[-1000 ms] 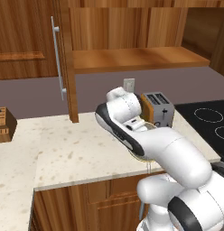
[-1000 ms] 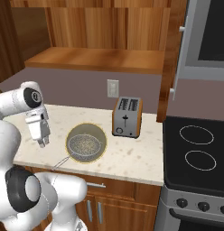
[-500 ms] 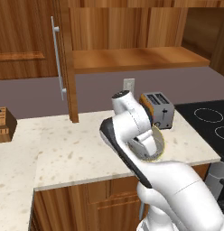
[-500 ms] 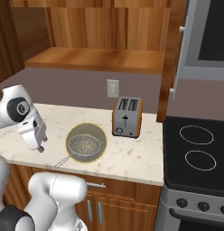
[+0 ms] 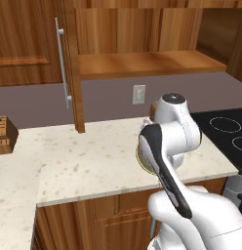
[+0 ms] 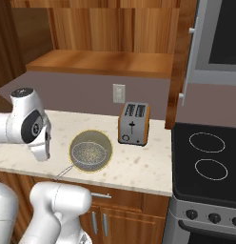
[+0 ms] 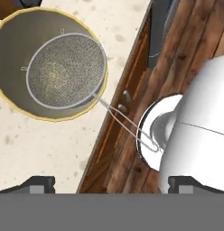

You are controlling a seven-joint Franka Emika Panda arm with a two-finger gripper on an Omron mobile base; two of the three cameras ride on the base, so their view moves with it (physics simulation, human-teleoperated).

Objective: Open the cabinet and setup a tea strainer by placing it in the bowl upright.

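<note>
Grey metal mesh strainer (image 7: 66, 70), glossy ceramic bowl (image 7: 14, 97), speckled stone counter (image 5: 84, 161), wood cabinet (image 5: 40, 39).

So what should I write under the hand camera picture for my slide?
Tea strainer sitting upright in the bowl on the counter, wire handle sticking out past the counter edge, open gripper above.

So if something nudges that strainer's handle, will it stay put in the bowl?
Probably not firmly. The tea strainer looks like light mesh sitting loosely inside the bowl. Its thin wire handle juts past the counter edge, so a knock there would likely tilt or lever it out.
</note>
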